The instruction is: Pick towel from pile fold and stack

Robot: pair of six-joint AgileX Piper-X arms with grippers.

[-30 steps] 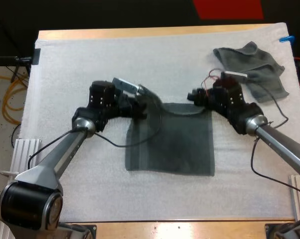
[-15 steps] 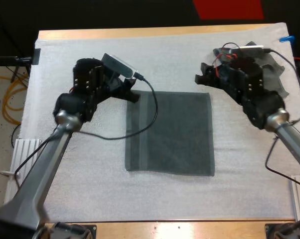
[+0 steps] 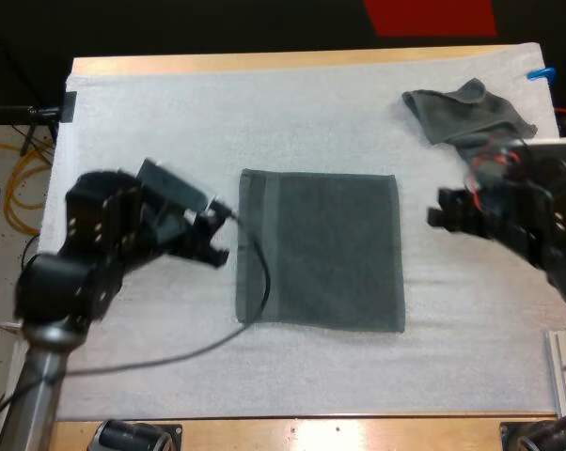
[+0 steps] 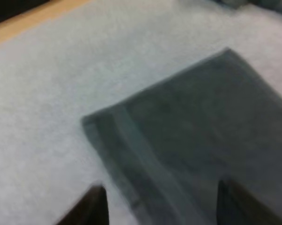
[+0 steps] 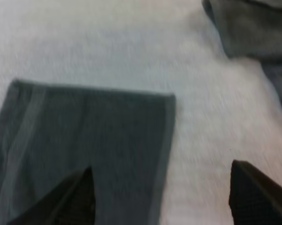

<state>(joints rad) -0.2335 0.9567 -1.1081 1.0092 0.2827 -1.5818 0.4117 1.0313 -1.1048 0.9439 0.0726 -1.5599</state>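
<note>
— Any writing, label, brand or number to read here?
— None. No lettering, number or sign is legible in any of the three views.

The crumpled towel is partly hidden by the right arm and cut off by the edge in the right wrist view. The flat towel is cut off in both wrist views.
</note>
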